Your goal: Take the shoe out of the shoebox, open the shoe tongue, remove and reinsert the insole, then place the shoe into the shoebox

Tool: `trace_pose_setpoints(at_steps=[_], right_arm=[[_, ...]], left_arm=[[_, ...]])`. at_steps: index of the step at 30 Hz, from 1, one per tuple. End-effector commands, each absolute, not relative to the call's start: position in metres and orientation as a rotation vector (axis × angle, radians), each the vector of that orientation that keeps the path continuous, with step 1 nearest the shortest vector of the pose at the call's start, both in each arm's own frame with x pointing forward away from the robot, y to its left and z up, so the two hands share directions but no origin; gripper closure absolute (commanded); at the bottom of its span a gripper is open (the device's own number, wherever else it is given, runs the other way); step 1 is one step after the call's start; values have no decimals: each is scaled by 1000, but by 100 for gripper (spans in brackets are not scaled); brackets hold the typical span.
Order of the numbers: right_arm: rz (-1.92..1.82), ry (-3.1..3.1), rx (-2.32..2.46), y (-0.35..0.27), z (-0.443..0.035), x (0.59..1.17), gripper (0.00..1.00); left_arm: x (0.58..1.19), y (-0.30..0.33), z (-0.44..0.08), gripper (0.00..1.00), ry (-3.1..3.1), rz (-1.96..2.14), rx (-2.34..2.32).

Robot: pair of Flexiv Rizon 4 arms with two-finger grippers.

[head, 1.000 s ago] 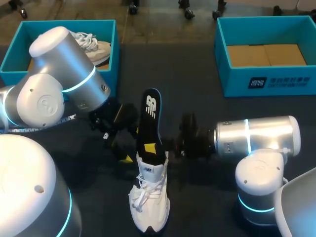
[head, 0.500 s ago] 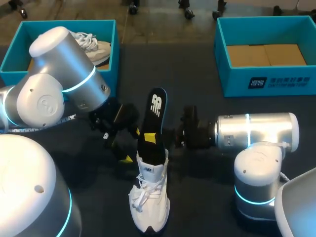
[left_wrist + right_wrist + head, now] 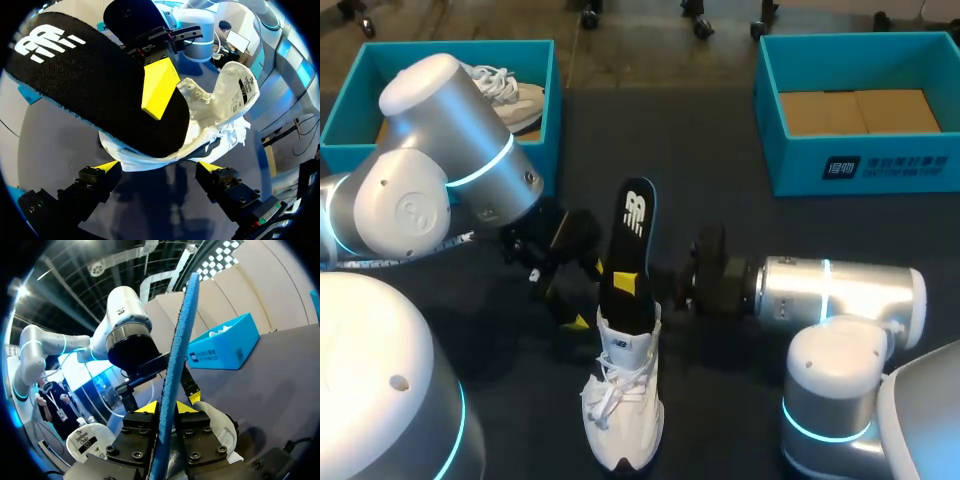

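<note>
Standing on the dark surface [image 3: 670, 140], two teal boxes are kept back from the working area. The right box [image 3: 800, 170] is left bare inside and is judged to await the shoe. The left box [image 3: 552, 130] holds a second shoe [image 3: 515, 100], partly masked by the left arm [image 3: 440, 150]. The shoe [image 3: 622, 410] is laid at mid-surface, toe toward the robot, so that both arms can be brought to its mouth. The insole [image 3: 625, 265] is held upright with its lower end in that mouth. It is pinched on both faces by the right jaws, closed on it, a hold suited to sliding it in or out. The left jaws are spread wide beside the shoe with nothing clamped, probably placed to steady it. The tongue [image 3: 235, 92] is folded back, clearing the opening. How deep the insole sits is hidden inside the shoe. Whether it is being drawn out or pushed back cannot be told. From above, a yellow tip of the right jaws shows against the insole.
</note>
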State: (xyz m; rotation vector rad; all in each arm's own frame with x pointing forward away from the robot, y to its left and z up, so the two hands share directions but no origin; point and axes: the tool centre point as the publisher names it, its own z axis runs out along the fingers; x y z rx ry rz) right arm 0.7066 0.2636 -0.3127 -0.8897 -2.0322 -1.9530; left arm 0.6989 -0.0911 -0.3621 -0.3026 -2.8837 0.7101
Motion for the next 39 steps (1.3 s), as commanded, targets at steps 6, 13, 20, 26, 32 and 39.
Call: trace_pose_setpoints(at_steps=[6, 13, 20, 26, 32, 39], right_arm=[[-2012, -1983, -902, 264, -317, 704, 100], [-1965, -1993, -915, 266, -322, 701, 100], [-1877, -2009, -949, 266, -330, 691, 100], [-1796, -2005, -957, 269, -345, 681, 100], [-1728, -2030, -950, 272, -353, 672, 100], [-1688, -2053, -958, 272, -354, 667, 100]], left_arm=[[698, -91, -363, 0, -2885, 713, -303], [698, -91, -363, 0, -2885, 713, -303], [698, -91, -363, 0, -2885, 713, -303], [698, -91, -363, 0, -2885, 713, -303], [698, -91, -363, 0, -2885, 713, -303], [698, -91, -363, 0, -2885, 713, -303]])
